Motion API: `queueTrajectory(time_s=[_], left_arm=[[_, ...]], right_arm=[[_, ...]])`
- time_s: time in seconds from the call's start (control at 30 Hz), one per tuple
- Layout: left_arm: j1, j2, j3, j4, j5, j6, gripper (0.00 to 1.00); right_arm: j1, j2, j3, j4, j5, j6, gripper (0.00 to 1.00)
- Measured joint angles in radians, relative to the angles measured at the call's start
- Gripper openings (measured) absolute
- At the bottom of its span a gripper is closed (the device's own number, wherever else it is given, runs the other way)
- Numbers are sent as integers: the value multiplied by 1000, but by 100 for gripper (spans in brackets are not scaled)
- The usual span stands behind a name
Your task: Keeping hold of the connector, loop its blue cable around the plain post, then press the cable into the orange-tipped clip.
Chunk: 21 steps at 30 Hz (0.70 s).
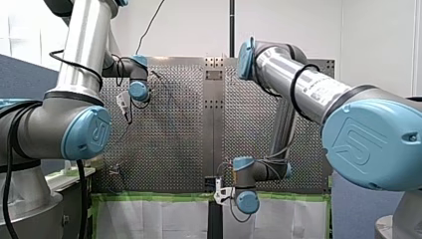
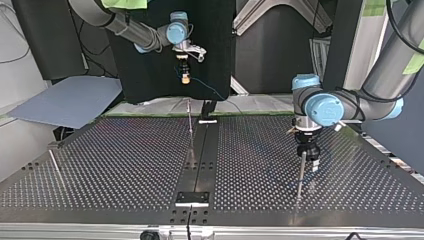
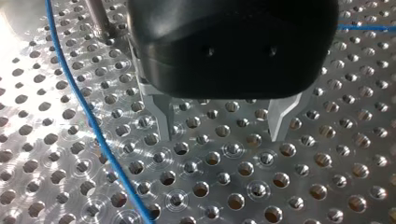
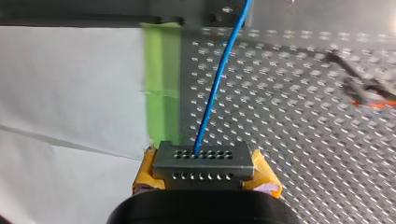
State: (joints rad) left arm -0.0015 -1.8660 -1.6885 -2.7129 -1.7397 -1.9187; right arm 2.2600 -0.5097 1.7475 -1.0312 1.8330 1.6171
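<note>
My right gripper point(image 4: 205, 173) is shut on a grey connector point(image 4: 203, 157), its yellow pads point(image 4: 145, 173) on either side. The blue cable point(image 4: 218, 79) runs out of the connector towards the perforated table. In the top view that gripper point(image 2: 185, 75) hangs high beyond the table's far edge. An orange-tipped clip point(image 4: 369, 99) stands on the table ahead of it, off to one side. My left gripper point(image 3: 223, 133) is open just above the table, nothing between its metal fingers point(image 3: 166, 122). The blue cable point(image 3: 93, 122) lies beside them. A thin post point(image 2: 301, 172) stands right by this gripper point(image 2: 306, 156).
A second thin post point(image 2: 190, 122) rises near the table's middle strip point(image 2: 204, 150). A short post stands at the top view's left. Green tape point(image 4: 163, 84) borders the table edge beside white sheeting. A grey sheet point(image 2: 70, 100) lies off the far-left corner.
</note>
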Motion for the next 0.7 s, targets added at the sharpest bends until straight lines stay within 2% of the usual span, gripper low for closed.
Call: queueTrajectory(time_s=[0.27,0.5,0.7], left_arm=[[-1,0,0,-1,0,-2,100],[-2,0,0,-2,1,-4,100],[-3,0,0,-4,1,-6,100]], right_arm=[[-5,-64,79,-79,25,21,0],[-11,-71,156,-156,32,30,0],[-22,-72,222,-222,29,26,0]])
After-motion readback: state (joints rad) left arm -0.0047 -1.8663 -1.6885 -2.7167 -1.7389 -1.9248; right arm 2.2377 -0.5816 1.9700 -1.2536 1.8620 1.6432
